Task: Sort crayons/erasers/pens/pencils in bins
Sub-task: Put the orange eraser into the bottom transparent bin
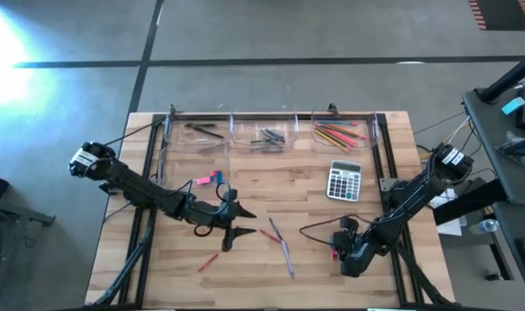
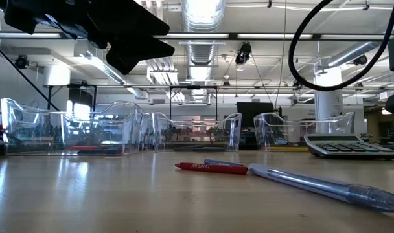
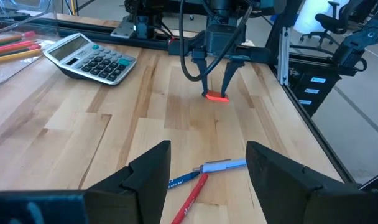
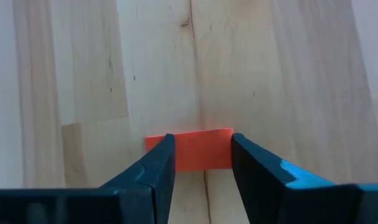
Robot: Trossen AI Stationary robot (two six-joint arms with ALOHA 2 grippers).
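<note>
The right end effector (image 3: 216,87) stands fingers-down on the wooden bench (image 1: 271,186), its jaws narrowed onto a small orange-red eraser (image 4: 201,149) that lies flat on the wood, below the grey calculator (image 1: 344,180) in the overhead view and nearer the bench's front edge. The left end effector (image 1: 235,223) hovers well left of the calculator, jaws wide and empty, with a red crayon (image 2: 210,167) and a blue pen (image 2: 326,184) lying just ahead of it. Clear bins (image 1: 264,134) line the far edge beyond the calculator; the nearest one holds pencils (image 1: 338,134).
</note>
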